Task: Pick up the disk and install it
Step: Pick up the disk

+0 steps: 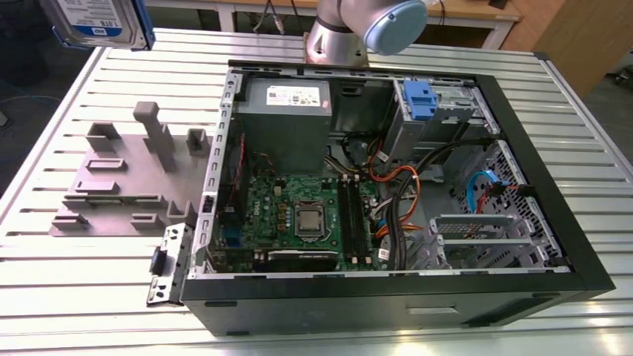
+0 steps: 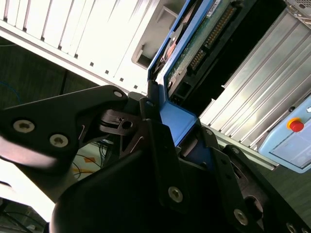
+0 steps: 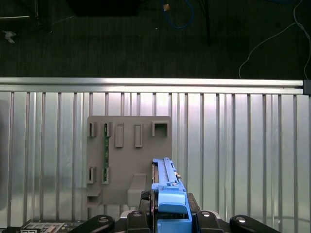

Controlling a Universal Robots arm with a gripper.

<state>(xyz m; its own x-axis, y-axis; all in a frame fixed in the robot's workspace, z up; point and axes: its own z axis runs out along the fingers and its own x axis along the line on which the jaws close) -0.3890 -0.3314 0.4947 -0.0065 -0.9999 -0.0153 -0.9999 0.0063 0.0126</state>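
Note:
The disk (image 1: 96, 22) hangs high above the table at the exterior view's upper left, its white-and-blue label facing the camera and a blue rail along its side. In the second wrist view my gripper (image 2: 177, 131) is shut on the disk (image 2: 194, 46), the black fingers (image 2: 158, 145) clamped on its blue rail, and the circuit-board underside and connector show. In the first wrist view the disk (image 3: 167, 187) is seen edge-on between the finger links, held above the grey holder block (image 3: 129, 160).
The open black computer case (image 1: 514, 163) lies on the slatted aluminium table (image 1: 594, 148), with a grey power-supply box (image 1: 284, 111), a motherboard (image 1: 296, 215) and a drive bay with a blue latch (image 1: 420, 100). A grey holder fixture (image 1: 118, 182) stands beside the case. The arm base (image 1: 342, 37) stands behind it.

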